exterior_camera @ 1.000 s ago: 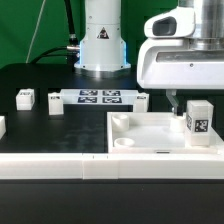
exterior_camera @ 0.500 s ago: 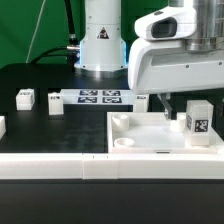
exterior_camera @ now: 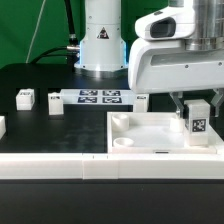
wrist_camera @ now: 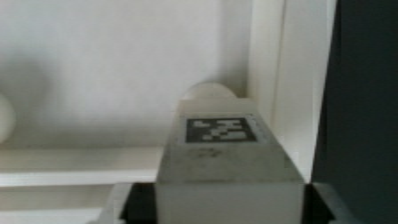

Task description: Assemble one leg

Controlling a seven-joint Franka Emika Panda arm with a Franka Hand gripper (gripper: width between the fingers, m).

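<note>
The leg [exterior_camera: 198,122], a small white post with a black-and-white tag, stands upright in the near right corner of the large white tray-like part [exterior_camera: 150,137]. My gripper [exterior_camera: 197,104] has come down over it, with one finger on each side of its top. In the wrist view the leg [wrist_camera: 222,150] fills the space between the jaws of my gripper [wrist_camera: 217,205]. The jaws are closed on it.
Other white legs stand on the black table at the exterior view's left [exterior_camera: 25,97] [exterior_camera: 57,103]. The marker board [exterior_camera: 98,97] lies in front of the robot base. A white wall runs along the table's near edge [exterior_camera: 60,165].
The gripper closed its jaws on the leg, so its fingers now flank the leg's top. The leg has turned a little in place.
</note>
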